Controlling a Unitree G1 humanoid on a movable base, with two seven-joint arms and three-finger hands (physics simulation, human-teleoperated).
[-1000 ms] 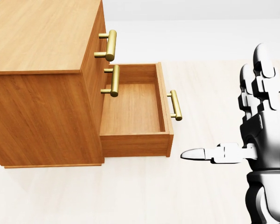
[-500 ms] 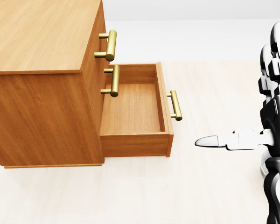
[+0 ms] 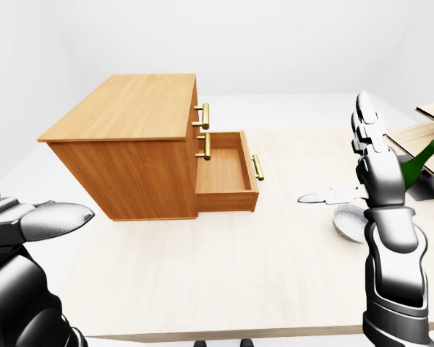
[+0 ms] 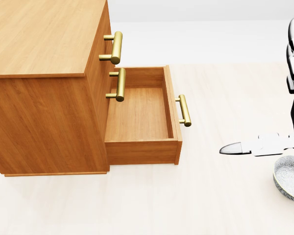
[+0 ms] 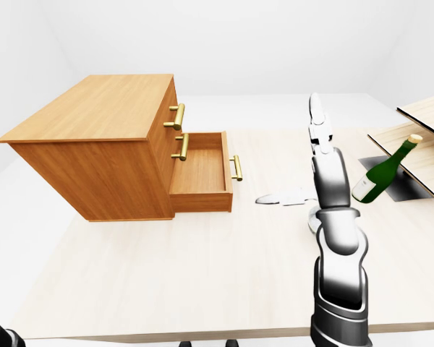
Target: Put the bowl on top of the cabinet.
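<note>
The right hand (image 3: 377,181) is spread wide, fingers up and thumb out, holding nothing. The grey bowl (image 3: 349,223) sits on the tabletop (image 3: 239,246) just below its palm, with the cabinet (image 3: 126,119) well to its left. The bowl looks rigid, light and probably slick, so pinch its rim.

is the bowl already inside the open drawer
No, the open drawer shows only its bare wooden floor, and the bowl sits out on the table at the head view's right edge.

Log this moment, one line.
right robot hand open near bowl | bowl on table | cabinet drawer open | left robot hand open
</note>
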